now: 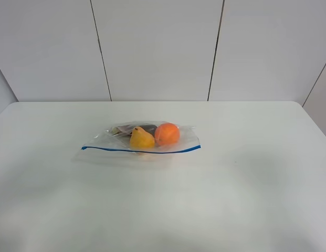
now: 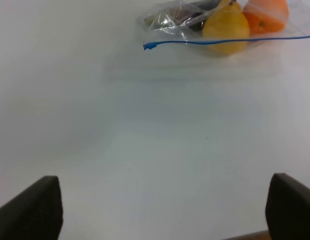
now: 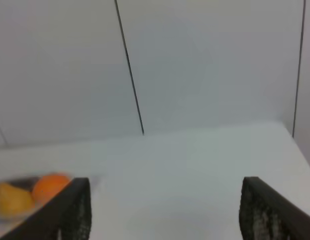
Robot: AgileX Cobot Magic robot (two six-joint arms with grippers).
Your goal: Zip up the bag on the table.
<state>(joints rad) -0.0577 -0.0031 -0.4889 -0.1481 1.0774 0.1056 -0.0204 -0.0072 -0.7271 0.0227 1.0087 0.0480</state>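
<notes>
The clear plastic bag (image 1: 144,137) lies flat near the middle of the white table (image 1: 246,184). Its blue zip strip (image 1: 142,151) runs along the near long edge. A yellow pear (image 1: 141,138) and an orange (image 1: 167,133) show through it, with a dark item behind. No arm shows in the exterior high view. In the left wrist view the bag (image 2: 214,25) lies far ahead of my left gripper (image 2: 164,210), whose fingers (image 2: 35,207) stand wide apart and empty. In the right wrist view my right gripper (image 3: 164,210) is open and empty, with the fruit (image 3: 47,187) off to one side.
A white panelled wall (image 1: 163,47) with dark vertical seams stands behind the table's far edge. Bare white tabletop surrounds the bag on all sides.
</notes>
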